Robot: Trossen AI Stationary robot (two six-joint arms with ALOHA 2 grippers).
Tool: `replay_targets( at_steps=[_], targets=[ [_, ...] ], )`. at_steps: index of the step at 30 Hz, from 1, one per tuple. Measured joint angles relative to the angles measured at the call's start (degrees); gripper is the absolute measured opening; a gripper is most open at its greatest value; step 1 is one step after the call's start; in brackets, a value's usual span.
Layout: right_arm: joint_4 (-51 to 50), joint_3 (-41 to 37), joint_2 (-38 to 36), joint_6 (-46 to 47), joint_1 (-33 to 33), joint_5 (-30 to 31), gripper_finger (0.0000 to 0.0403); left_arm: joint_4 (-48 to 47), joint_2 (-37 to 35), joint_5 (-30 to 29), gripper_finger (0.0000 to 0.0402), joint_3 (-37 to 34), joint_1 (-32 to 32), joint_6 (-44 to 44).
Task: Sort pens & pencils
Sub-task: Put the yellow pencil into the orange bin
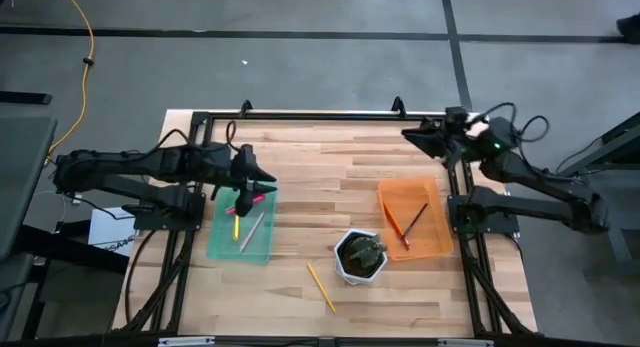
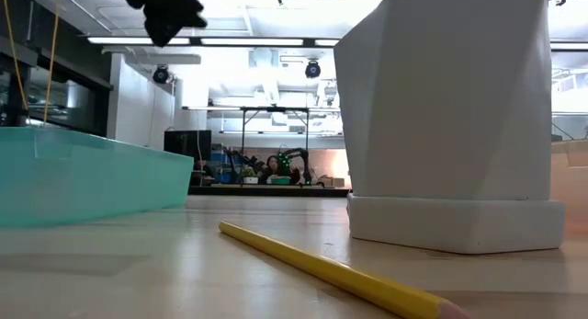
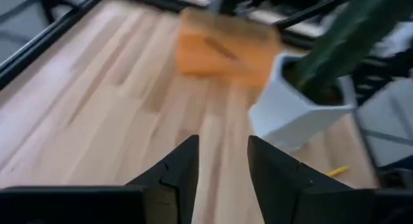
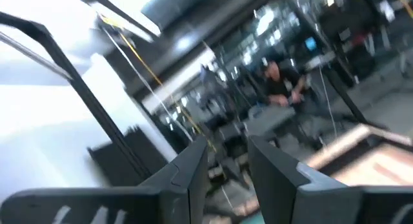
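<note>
A green tray (image 1: 225,249) at the table's left holds pens: a pink one (image 1: 256,199), a yellow one (image 1: 237,227) and a grey one (image 1: 252,230). An orange tray (image 1: 432,202) at the right holds an orange pencil (image 1: 392,223) and a dark pencil (image 1: 416,218). A yellow pencil (image 1: 320,285) lies flat on the wood near the front; it also shows in the low view (image 2: 340,273). My left gripper (image 1: 264,176) hovers over the green tray's far end, open and empty (image 3: 222,166). My right gripper (image 1: 412,135) waits at the far right corner, open and empty (image 4: 227,166).
A white faceted pot (image 1: 360,257) with a green plant stands on the table between the trays, just right of the loose yellow pencil. A black frame (image 1: 320,115) runs along the table's far edge and sides. Bare wood lies between the trays.
</note>
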Motion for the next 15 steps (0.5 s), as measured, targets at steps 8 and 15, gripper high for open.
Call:
replay_targets(
  at_steps=[8,15],
  targets=[
    [10.8,0.0,-0.9,-0.2,13.6,14.4,0.0103,8.9,-0.9,12.6,0.0111,0.0,-0.5,0.5],
    [21.3,-0.1,3.7,-3.8,26.4,15.1,0.0103,24.8,-2.9,15.5,0.0111,0.0,-5.7,3.0]
  ],
)
